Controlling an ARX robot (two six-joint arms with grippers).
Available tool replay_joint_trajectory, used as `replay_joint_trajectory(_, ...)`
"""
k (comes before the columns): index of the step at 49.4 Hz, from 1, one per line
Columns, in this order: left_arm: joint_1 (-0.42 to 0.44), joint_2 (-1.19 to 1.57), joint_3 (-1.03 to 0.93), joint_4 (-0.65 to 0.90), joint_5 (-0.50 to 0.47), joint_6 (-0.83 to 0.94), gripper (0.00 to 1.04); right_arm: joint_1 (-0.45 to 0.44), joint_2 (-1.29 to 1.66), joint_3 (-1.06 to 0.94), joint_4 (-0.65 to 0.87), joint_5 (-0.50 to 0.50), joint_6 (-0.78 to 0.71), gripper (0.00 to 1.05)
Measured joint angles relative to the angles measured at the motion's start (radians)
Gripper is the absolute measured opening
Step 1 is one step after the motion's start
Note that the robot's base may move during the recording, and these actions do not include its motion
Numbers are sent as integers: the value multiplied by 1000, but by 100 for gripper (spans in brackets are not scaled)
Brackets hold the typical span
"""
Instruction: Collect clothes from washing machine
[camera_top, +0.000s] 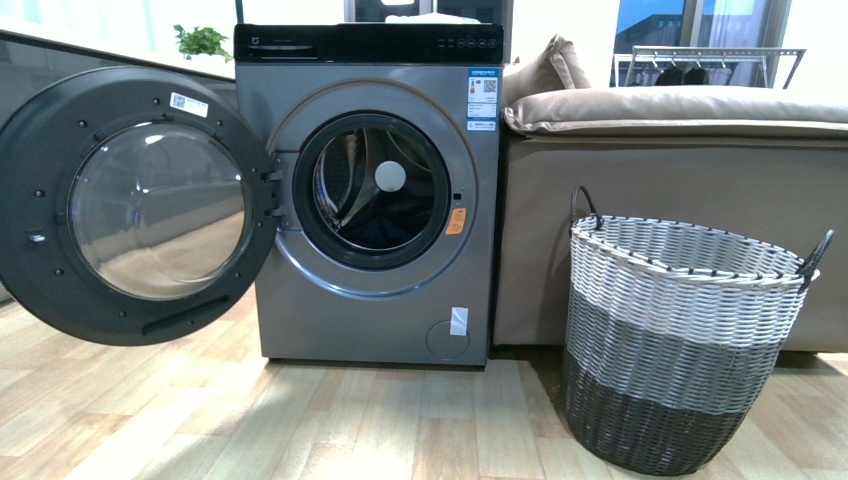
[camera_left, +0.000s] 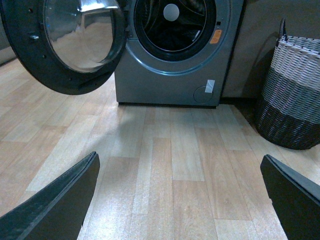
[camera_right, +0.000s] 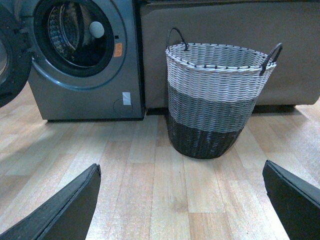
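The grey washing machine (camera_top: 370, 300) stands ahead with its round door (camera_top: 140, 205) swung open to the left. Dark navy clothes (camera_top: 375, 232) lie low in the steel drum. The machine also shows in the left wrist view (camera_left: 165, 82) and the right wrist view (camera_right: 90, 97). Neither arm shows in the front view. My left gripper (camera_left: 180, 200) is open and empty above the wooden floor, well short of the machine. My right gripper (camera_right: 181, 200) is open and empty, facing the woven basket (camera_right: 217, 100).
The grey-and-white woven basket (camera_top: 680, 350) stands on the floor right of the machine. A beige sofa (camera_top: 680, 170) with cushions is behind it. The open door juts out at the left. Wooden floor (camera_top: 350, 420) lies in front.
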Motion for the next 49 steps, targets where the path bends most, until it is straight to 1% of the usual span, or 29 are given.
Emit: replay_joint_trajectory(49,0,0,0,0,0,0,98,0,0,0,0,1,0,97)
